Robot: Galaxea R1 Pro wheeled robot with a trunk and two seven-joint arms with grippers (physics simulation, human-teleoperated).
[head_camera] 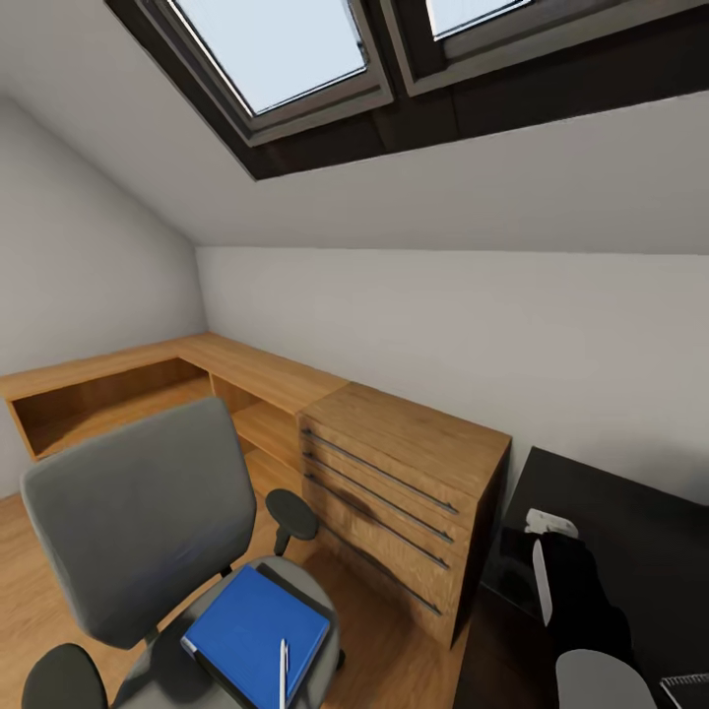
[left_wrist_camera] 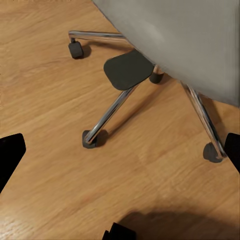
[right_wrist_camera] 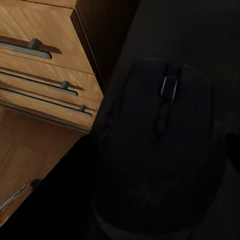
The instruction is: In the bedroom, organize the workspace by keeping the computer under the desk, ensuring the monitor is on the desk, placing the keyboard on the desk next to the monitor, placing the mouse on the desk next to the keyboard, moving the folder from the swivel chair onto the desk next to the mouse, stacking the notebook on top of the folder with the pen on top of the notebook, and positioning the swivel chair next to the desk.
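An attic bedroom with white sloped walls and a dark-framed skylight overhead sits over a warm, plank-grained wooden floor. Along the far wall runs a low L-shaped wooden shelf unit with open cubbies, ending in a boxy wooden drawer chest whose fronts carry long, thin dark metal handles. Just beside the chest stands the desk, a flat matte black slab. The swivel chair is in the foreground, well apart from the desk: a rounded grey fabric backrest, dark oval armrests, and in the left wrist view chrome star legs ending in small black casters. On its seat lies the blue folder, a flat rectangle with a dark notebook edge showing under it, and a slim pale pen resting on top near the seat's front. The left gripper hangs over the floor beside the chair base, its black fingertips at opposite edges of the picture, spread wide with nothing between them. In the right wrist view a black mouse, smooth and domed with a grey scroll wheel, lies very close before the camera on the dark desk; the right gripper's jaws cannot be made out against it, so I cannot tell how they stand.
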